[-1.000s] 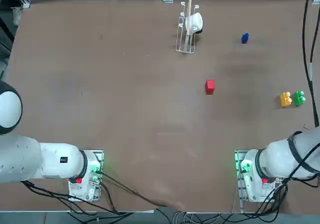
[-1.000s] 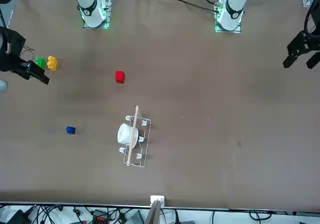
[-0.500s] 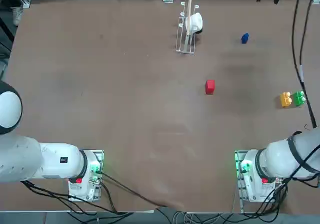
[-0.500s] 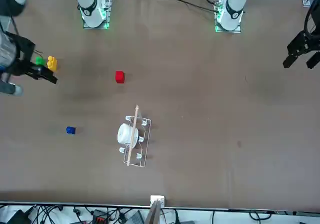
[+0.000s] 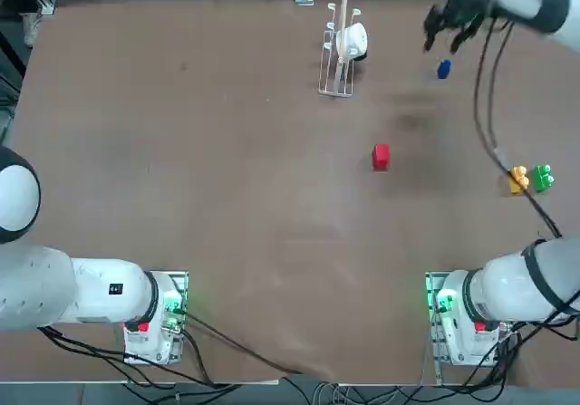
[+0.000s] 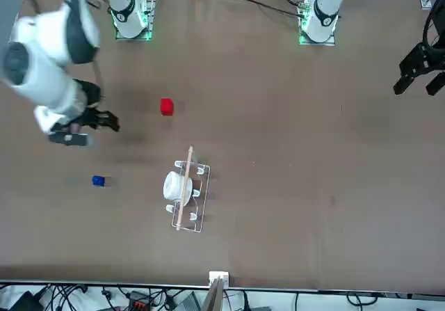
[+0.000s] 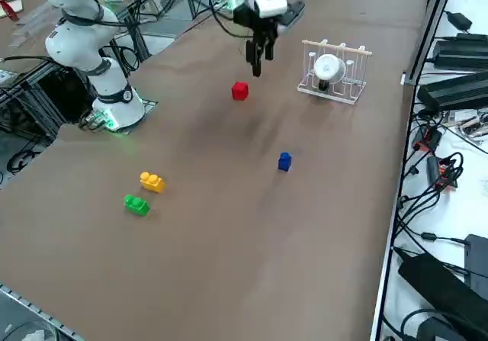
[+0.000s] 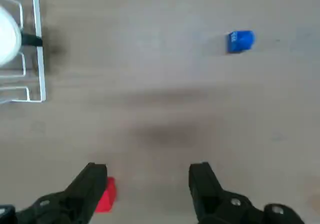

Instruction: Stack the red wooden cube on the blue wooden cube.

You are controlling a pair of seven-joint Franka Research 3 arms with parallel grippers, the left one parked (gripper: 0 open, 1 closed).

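Step 1 of 2, approach: the right gripper (image 8: 148, 168), released and empty, appears at upper right in the top view and must next descend over the red cube (image 5: 381, 157), right of centre, while the blue cube (image 5: 444, 69) lies at upper right.

No readable text, label or number (at least none legible) on anything across the table scene.

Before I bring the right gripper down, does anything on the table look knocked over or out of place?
Nothing stands out: the red cube and blue cube sit apart, and the rack stands upright, holding its white cup.
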